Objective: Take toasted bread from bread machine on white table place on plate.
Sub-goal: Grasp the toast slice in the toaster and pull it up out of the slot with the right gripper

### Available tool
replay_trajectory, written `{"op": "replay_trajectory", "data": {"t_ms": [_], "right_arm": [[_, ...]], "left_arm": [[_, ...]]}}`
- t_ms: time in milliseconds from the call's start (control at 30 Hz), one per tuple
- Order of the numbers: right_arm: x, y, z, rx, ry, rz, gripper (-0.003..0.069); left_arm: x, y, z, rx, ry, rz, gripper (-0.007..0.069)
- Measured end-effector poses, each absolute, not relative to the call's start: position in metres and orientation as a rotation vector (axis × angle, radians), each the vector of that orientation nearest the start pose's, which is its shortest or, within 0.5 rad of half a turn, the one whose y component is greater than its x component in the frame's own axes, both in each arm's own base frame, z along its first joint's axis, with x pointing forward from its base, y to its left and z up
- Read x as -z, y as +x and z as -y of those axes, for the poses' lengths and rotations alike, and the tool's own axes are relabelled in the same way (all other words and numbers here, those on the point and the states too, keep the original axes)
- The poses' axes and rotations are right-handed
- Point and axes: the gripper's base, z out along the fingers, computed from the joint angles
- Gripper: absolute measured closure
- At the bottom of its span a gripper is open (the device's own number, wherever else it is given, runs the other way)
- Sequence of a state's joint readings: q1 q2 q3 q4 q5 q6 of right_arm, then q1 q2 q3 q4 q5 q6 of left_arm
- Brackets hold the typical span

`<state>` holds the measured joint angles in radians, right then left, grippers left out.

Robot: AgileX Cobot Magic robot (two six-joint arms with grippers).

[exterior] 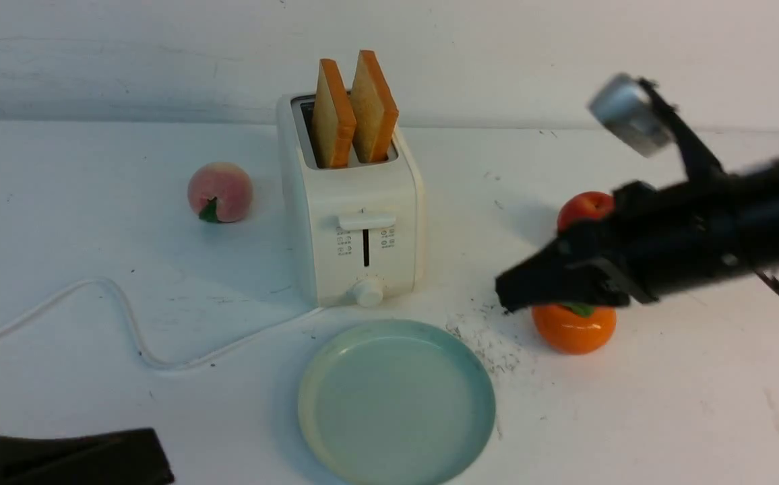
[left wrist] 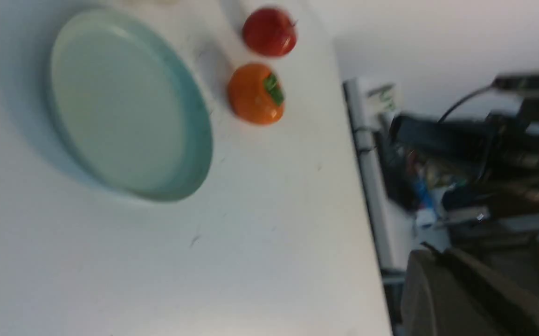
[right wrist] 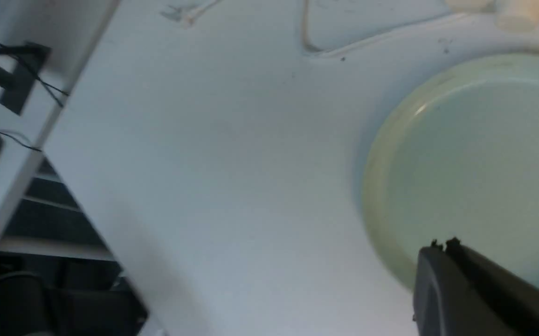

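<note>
The white bread machine (exterior: 352, 202) stands in the middle of the white table (exterior: 666, 404). Two slices of toasted bread (exterior: 333, 114) (exterior: 374, 108) stick up out of its slots. The pale blue-green plate (exterior: 396, 401) lies empty just in front of it, also seen in the wrist views (left wrist: 125, 102) (right wrist: 474, 163). My right gripper (exterior: 507, 296) hovers right of the plate, shut and holding nothing, its tips (right wrist: 442, 245) over the plate's rim. Low at the near left corner, my left gripper (exterior: 157, 448) is shut and empty, with its joined tips (left wrist: 430, 252) above the table.
A peach (exterior: 220, 192) lies left of the toaster. A red apple (exterior: 585, 207) and an orange (exterior: 575, 328) sit right of the plate, partly behind my right arm. The toaster's white cord (exterior: 127, 316) loops across the left of the table. Dark specks lie between plate and orange.
</note>
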<state>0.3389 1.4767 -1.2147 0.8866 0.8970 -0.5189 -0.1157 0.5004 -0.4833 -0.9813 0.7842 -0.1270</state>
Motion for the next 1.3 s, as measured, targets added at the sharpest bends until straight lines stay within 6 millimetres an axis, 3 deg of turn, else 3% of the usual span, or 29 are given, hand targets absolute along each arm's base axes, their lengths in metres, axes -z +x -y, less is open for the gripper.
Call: {"op": "replay_trajectory", "data": {"t_ms": [267,467,633,867,1100,1300], "right_arm": [[-0.36,0.354,-0.201,-0.583,-0.515,-2.384,0.0659],[-0.371,0.394,-0.229,-0.516,-0.484,-2.281,0.062],[-0.372,0.417,-0.239,-0.506,-0.469,-2.195,0.049],[-0.348,0.439,-0.249,-0.506,-0.433,-2.135,0.0303],[-0.327,0.456,-0.254,-0.465,-0.423,-2.072,0.0282],[-0.314,0.462,-0.256,-0.449,-0.431,-2.087,0.036]], "left_arm": [[-0.281,0.113,0.067,1.187,-0.45,-2.298,0.0638],[-0.272,0.123,0.068,1.169,-0.484,-2.355,0.0638],[-0.271,0.126,0.067,1.163,-0.496,-2.356,0.0638],[-0.271,0.126,0.067,1.16,-0.492,-2.354,0.0638],[-0.271,0.126,0.067,1.16,-0.492,-2.354,0.0638],[-0.271,0.126,0.067,1.15,-0.474,-2.356,0.0638]]}}
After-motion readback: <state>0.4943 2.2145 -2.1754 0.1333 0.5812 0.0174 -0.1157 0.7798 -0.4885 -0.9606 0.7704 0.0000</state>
